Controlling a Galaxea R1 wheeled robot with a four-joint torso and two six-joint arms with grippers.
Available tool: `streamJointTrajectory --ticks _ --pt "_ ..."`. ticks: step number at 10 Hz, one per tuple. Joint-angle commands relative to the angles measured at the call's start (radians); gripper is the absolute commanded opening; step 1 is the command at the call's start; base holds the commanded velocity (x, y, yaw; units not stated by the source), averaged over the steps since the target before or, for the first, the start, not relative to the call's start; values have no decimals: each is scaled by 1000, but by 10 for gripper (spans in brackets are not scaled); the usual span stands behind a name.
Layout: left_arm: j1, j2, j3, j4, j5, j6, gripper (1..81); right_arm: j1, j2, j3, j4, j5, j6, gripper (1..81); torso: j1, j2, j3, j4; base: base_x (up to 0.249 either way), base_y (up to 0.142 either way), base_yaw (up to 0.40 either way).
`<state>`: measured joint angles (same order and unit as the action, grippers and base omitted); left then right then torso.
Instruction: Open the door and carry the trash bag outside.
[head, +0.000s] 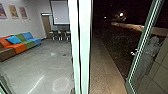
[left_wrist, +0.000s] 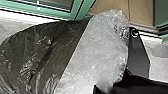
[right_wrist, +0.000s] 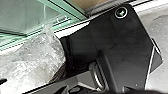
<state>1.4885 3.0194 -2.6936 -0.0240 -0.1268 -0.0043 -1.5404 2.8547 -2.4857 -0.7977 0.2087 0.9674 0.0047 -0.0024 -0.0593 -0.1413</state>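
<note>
Wrist views show the trash bag (left_wrist: 57, 47), head view a sofa (head: 21, 46); hands' state unclear.

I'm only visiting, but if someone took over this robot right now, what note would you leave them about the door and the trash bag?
Left end effector: can't tell if it is open or shut.
Right end effector: can't tell either.
Trash bag: the dark bag is close to the robot, clear crinkled plastic beside it.
Done: the glass door appears to be open, with a paved path outside.
Left: getting the bag fully outside, as far as I can judge; whether it is past the doorway is unclear.
</note>
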Motion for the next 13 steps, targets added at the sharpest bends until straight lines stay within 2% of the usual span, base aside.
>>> streamJointTrajectory --ticks 1,4,13 --pt "-47 -2 -3 -5 52 0 10 35 33 -54 -32 -42 -6 811 0 0 0 0 0 0 0" --pt "-47 0 -3 -2 52 0 10 36 64 -97 -37 -42 -7 811 0 0 0 0 0 0 0" --pt "-47 3 3 3 52 1 10 35 67 -99 -43 -42 -7 811 0 0 0 0 0 0 0"
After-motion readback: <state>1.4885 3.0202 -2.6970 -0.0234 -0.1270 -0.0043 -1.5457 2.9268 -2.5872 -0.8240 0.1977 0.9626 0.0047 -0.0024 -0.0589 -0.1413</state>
